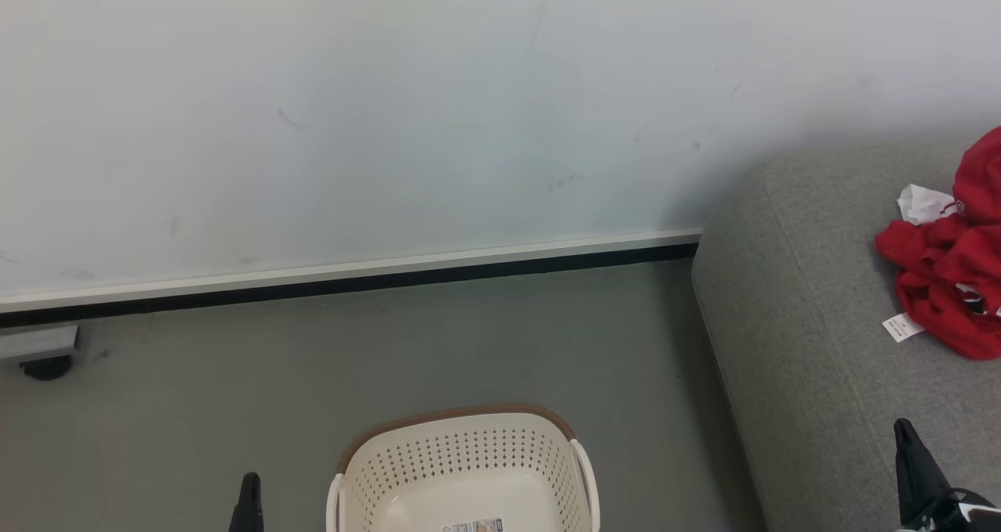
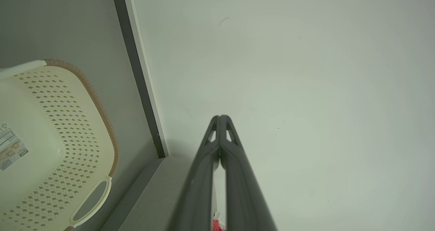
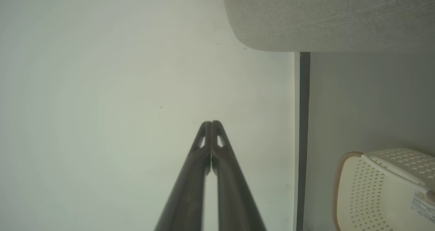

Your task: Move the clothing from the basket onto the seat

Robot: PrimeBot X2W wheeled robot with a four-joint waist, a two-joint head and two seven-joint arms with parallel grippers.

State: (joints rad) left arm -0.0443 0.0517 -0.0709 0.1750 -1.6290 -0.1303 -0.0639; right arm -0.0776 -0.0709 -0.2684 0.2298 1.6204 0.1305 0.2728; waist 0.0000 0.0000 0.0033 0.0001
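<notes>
The main risk from here, as I judge it, is calling the job finished too soon. The laundry basket (image 1: pixel 469 458) stands on the grey floor (image 1: pixel 547 344) close in front of the robot, and the part of its bottom that shows is bare except for a printed sticker (image 1: pixel 473 526). Its near half, however, is cut off by the lower edge of the head view, so a small piece lying there would go unnoticed. A second risk is the right gripper (image 3: pixel 211 123), which hangs over the near part of the grey sofa (image 1: pixel 798 297). A careless swing toward the heap could catch a fold and drag it over the rounded end onto the floor. Both that gripper and the left gripper (image 2: pixel 220 117) have their long dark fingers pressed together at the tips with nothing between them, so neither carries anything that could drop. The red clothing (image 1: pixel 946 282) lies on the sofa seat, well in from the sofa's end. It is a loose, crumpled mound of soft cloth with a white patch at its upper left and a white care label (image 1: pixel 903 327) sticking out at its lower left. It runs past the right edge of the head view, so I cannot tell its full extent.
</notes>
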